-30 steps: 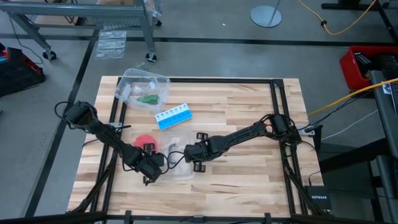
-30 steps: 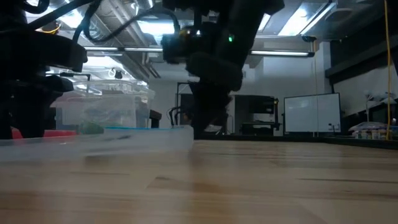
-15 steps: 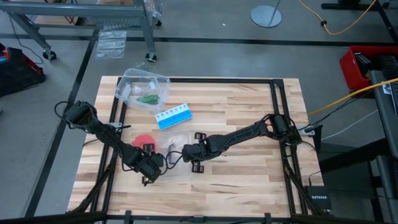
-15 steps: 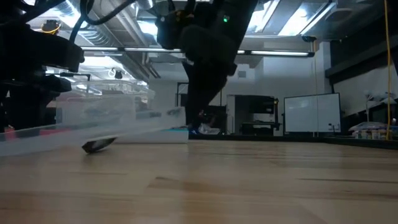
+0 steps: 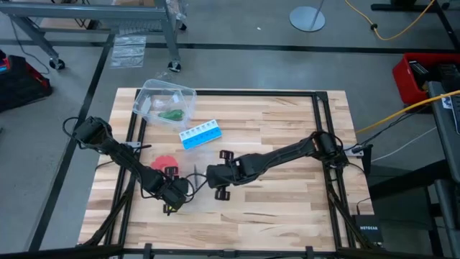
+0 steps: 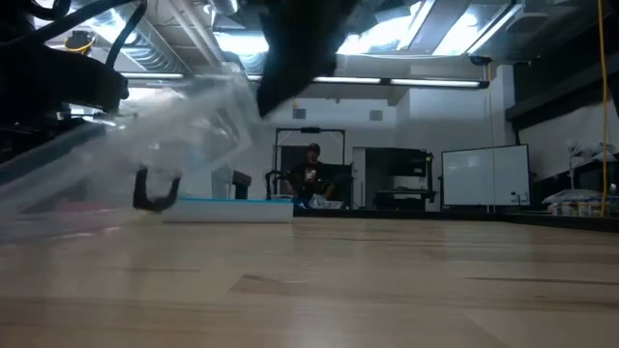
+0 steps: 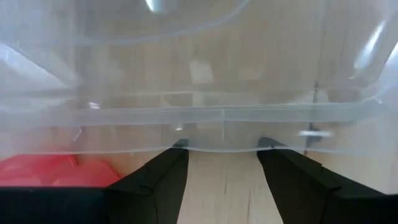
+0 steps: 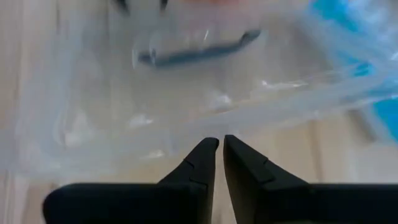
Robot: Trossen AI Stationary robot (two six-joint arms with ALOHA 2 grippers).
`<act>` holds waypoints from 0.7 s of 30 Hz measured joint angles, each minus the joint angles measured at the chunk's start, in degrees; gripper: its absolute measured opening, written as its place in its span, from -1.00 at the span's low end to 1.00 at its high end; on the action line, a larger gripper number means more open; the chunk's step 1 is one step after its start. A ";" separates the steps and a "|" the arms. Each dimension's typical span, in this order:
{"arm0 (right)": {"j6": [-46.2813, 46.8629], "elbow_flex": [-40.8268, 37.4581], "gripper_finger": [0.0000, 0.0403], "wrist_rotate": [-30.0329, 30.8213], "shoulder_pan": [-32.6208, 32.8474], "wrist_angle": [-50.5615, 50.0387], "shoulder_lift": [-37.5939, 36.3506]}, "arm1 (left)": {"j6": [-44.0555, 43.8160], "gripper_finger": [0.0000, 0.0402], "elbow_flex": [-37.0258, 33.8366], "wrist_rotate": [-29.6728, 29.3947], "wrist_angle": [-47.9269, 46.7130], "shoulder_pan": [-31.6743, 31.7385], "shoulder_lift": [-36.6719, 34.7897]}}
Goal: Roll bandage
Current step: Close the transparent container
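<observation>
The bandage (image 5: 171, 114) lies as a small green bundle inside the clear tub (image 5: 186, 96) at the bench's (image 5: 287, 208) far left, well apart from both arms. The right gripper (image 8: 220, 145) is pinched nearly shut on the rim of a clear plastic lid (image 8: 186, 130), tilting it up. The left gripper (image 7: 221, 149) stands wide, holding nothing, its tips against that lid's edge. Judged soft, light and limp: best taken at a free end.

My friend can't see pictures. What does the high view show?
Looking straight down at a wooden table, the left gripper and the right gripper meet at a see-through lid. Behind them lie a red disc, a blue-and-white pill box and a clear tub holding the green bandage.
</observation>
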 joint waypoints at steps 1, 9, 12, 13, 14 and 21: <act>-0.03 0.65 -0.80 0.98 0.00 0.85 -0.04 | -0.15 -0.02 0.00 0.03 0.00 0.00 0.00; -0.95 2.93 -0.80 3.09 -0.04 7.35 0.00 | 0.20 -0.02 -0.02 0.27 0.09 0.02 0.00; -1.30 2.83 -0.80 2.73 -0.07 6.54 0.08 | 0.21 -0.02 -0.02 0.20 0.08 -0.24 0.02; -1.24 2.80 -0.80 2.35 -0.09 6.53 0.11 | 0.17 -0.02 -0.02 0.20 0.02 -0.26 0.02; -1.21 2.80 -0.80 1.93 -0.09 7.11 0.11 | 0.17 -0.02 -0.02 0.22 -0.02 -0.26 0.02; -1.16 2.75 -0.80 -1.80 -0.15 11.59 0.11 | 0.53 -0.02 0.02 0.26 -0.20 -0.26 0.02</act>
